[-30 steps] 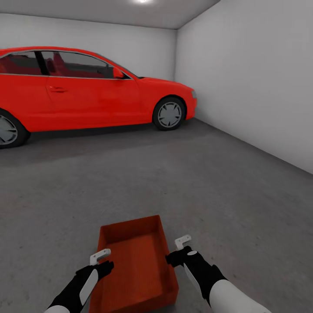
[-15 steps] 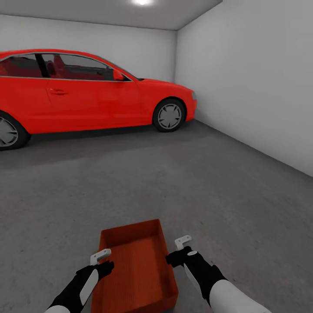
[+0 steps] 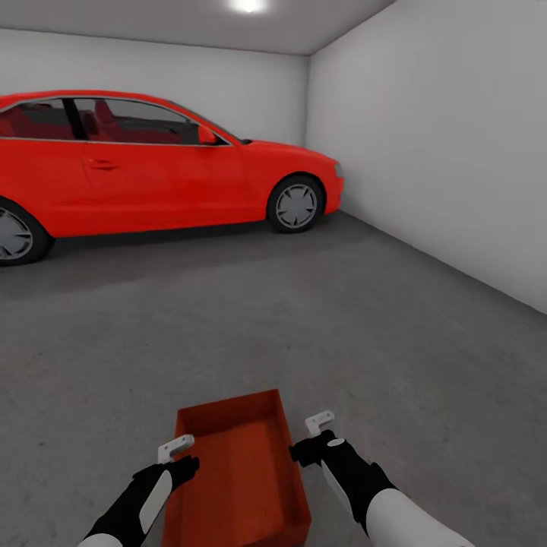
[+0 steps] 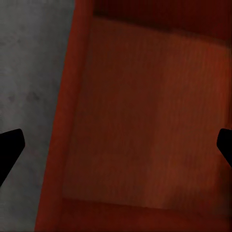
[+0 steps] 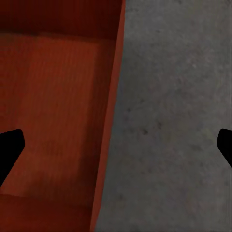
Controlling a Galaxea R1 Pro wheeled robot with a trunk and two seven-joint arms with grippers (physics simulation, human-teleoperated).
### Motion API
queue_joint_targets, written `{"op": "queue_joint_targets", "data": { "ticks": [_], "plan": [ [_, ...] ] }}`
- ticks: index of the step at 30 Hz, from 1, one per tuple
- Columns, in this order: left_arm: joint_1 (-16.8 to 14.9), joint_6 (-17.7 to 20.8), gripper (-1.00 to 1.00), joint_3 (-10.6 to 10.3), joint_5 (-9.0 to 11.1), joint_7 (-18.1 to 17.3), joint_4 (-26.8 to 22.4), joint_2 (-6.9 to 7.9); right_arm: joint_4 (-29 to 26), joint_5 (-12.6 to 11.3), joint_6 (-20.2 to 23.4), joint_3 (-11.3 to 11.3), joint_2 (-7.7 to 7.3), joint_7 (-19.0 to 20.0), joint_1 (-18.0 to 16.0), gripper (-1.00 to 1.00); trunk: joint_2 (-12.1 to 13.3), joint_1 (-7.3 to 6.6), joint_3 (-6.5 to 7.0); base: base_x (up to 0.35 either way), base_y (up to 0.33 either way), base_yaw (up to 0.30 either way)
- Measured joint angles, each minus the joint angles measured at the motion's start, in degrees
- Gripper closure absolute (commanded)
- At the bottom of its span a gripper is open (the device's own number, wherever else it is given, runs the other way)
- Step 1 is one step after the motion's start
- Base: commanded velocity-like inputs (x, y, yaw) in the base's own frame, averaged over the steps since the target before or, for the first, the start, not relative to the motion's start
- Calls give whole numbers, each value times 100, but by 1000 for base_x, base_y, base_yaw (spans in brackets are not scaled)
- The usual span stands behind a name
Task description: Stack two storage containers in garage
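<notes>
Garage, red car [image 3: 152, 167] ahead: storage container [image 3: 239, 471] between left gripper [image 3: 176, 453] and right gripper [image 3: 313, 433], both with fingers spread, above concrete floor [image 3: 304, 319].

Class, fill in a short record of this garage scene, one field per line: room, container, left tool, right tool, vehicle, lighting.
room: garage, white walls, grey concrete floor
container: one orange-red open-top container low between the arms, nothing inside; whether it rests on the floor cannot be told
left tool: left tool beside the container's left wall, fingers wide apart, open
right tool: right tool beside the container's right wall, open
vehicle: red car parked along the far wall
lighting: ceiling spotlight on
</notes>
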Motion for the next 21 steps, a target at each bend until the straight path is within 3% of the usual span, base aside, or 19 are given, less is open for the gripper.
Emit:
{"op": "queue_joint_targets", "data": {
  "ticks": [21],
  "plan": [
    [0,0,-100,0,0,-4,2,7,-2,0,8,0,-2,9,-2,-100,842,-461,377,0,0,0]
  ]
}}
